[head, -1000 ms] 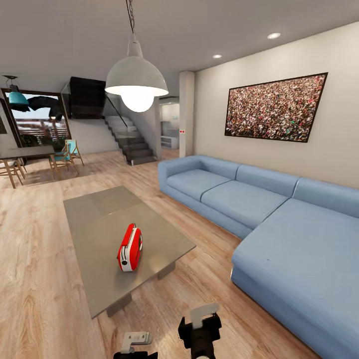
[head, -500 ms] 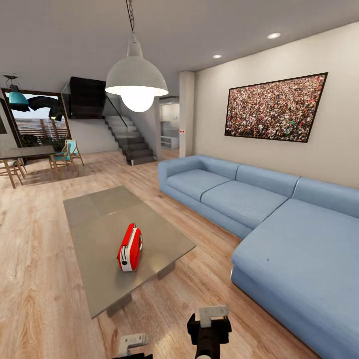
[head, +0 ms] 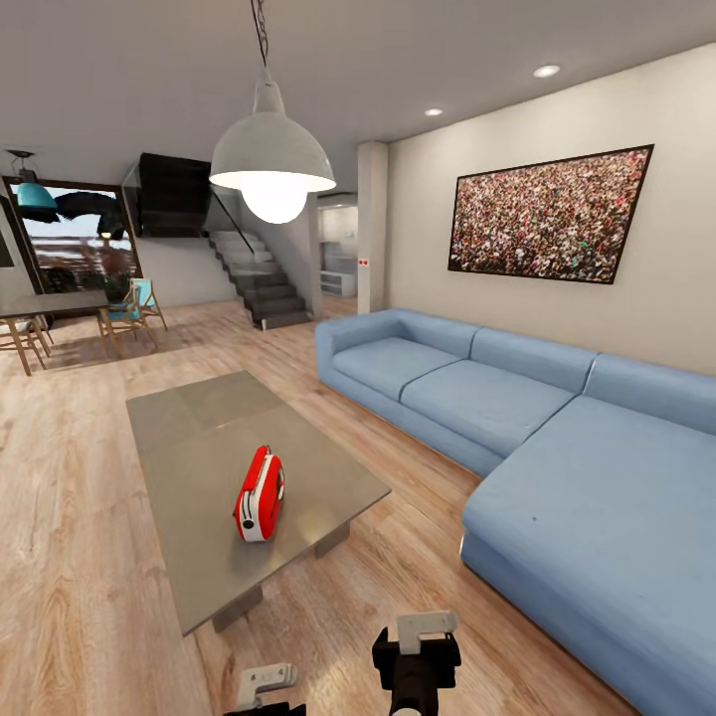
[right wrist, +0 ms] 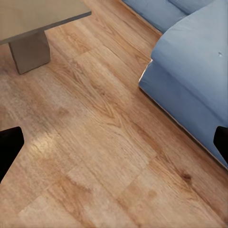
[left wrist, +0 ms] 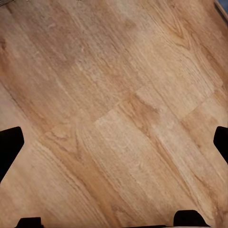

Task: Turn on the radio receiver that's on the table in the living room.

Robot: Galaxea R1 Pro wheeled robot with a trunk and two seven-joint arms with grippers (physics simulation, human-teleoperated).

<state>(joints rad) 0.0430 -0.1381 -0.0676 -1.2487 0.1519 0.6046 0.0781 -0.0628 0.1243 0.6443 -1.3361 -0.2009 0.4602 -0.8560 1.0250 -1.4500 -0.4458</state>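
Left gripper [left wrist: 114, 142]: the dark tips of its fingers [left wrist: 9, 147] stand at opposite edges of the left wrist view, so the jaws are spread wide with nothing between them; beneath lies bare wood floor [left wrist: 118, 95], light oak planks with a wavy grain. Right gripper [right wrist: 114, 142]: likewise spread wide and empty, dark fingertips [right wrist: 8, 145] at the margins of the right wrist view.

The right wrist view adds a grey block leg [right wrist: 29, 51] under a corner of the table [right wrist: 33, 14], and, across an open strip of floor, the rounded edge of the blue sofa [right wrist: 190, 71].

In the head view both arms sit low at the lower edge, the left gripper [head: 267, 684] pale, the right gripper [head: 418, 651] black with a pale bracket. Both are well short of the table [head: 199, 438], a low rectangular slab with a flat, glassy grey top. The radio receiver [head: 260, 494], red with white trim and rounded corners, stands upright on the table's near half, apart from both grippers. A clear floor lane runs between the table and the L-shaped sofa [head: 517, 418]. Beyond hang a white dome pendant lamp [head: 271, 159] and a crowd photo [head: 549, 214] on the beige wall; a staircase [head: 261, 283] and dining chairs [head: 129, 310] lie further back.
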